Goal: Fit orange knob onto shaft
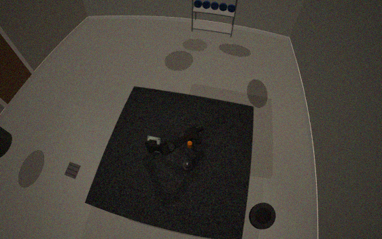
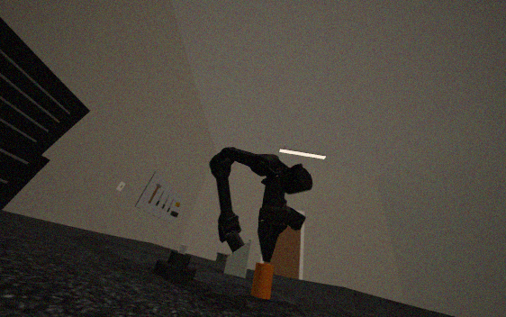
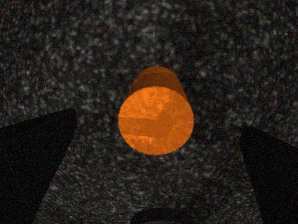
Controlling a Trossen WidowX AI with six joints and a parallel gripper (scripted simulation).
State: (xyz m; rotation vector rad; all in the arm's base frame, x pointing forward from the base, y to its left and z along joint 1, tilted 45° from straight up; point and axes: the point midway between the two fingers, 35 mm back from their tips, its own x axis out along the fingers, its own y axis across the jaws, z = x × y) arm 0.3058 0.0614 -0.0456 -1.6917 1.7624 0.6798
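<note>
The orange knob (image 1: 189, 143) (image 2: 262, 281) (image 3: 155, 122) is a plain cylinder standing upright on the dark mat. Its underside and hole are hidden. My gripper (image 3: 161, 127) is open and empty, pointing down over the knob. In the wrist view the knob shows midway between the two dark fingers, with a gap on each side. In the exterior view a fingertip shows close to the knob's top edge. The dark round pedestal (image 2: 175, 271) stands apart from the knob, with the pale shaft (image 1: 187, 164) (image 2: 183, 248) on top. The shaft's flat side cannot be made out.
The arm's base stands by a pale plate (image 1: 153, 138) (image 2: 239, 261), left of the knob in the top view. The dark mat (image 1: 217, 204) lies under everything. A dark round object (image 1: 262, 216) sits beyond the mat's lower right corner.
</note>
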